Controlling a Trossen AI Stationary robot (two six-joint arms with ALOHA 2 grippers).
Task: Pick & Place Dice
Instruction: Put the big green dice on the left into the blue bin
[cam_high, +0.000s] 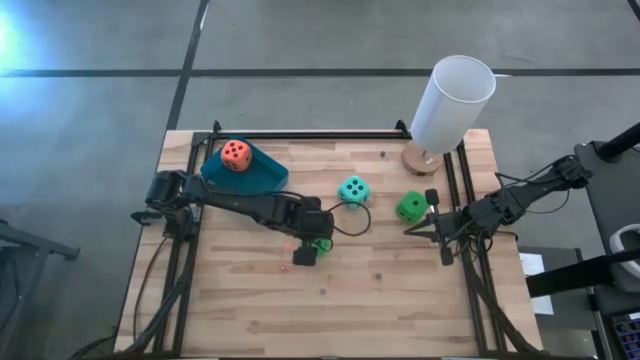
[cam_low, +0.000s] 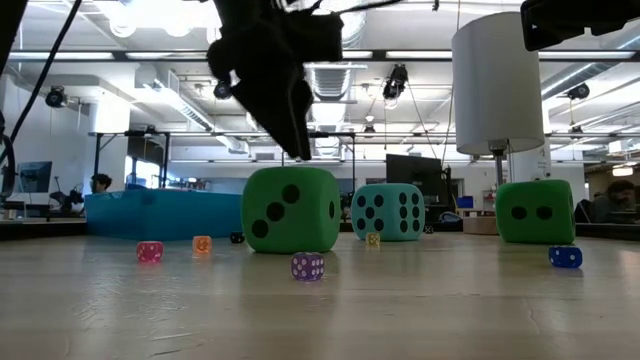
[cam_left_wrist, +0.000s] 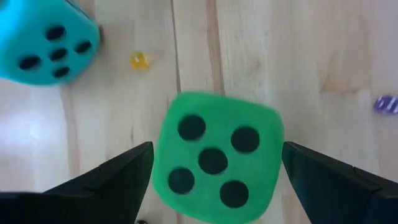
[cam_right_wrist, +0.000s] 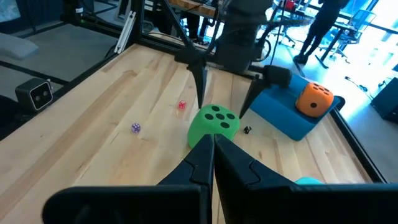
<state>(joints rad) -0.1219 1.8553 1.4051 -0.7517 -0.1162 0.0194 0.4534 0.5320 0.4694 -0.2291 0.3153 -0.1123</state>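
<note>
My left gripper (cam_high: 315, 238) hangs open over the middle of the table, directly above a bright green die (cam_left_wrist: 214, 165) that rests on the wood with five pips up. Its fingers (cam_left_wrist: 124, 171) hang a little above the die's top without touching it, as the low view (cam_low: 291, 210) shows. A teal die (cam_high: 353, 189) and a second green die (cam_high: 411, 207) sit on the table farther right. The orange-red die (cam_high: 235, 154) lies in the blue tray (cam_high: 268, 176). My right gripper (cam_high: 410, 230) waits shut near the right edge.
A white cylinder on a round wooden base (cam_high: 452, 100) stands at the far right corner. Several tiny coloured dice (cam_low: 307, 266) are scattered on the table around the green die. Black rails (cam_high: 300, 134) frame the table. People stand in the room beyond.
</note>
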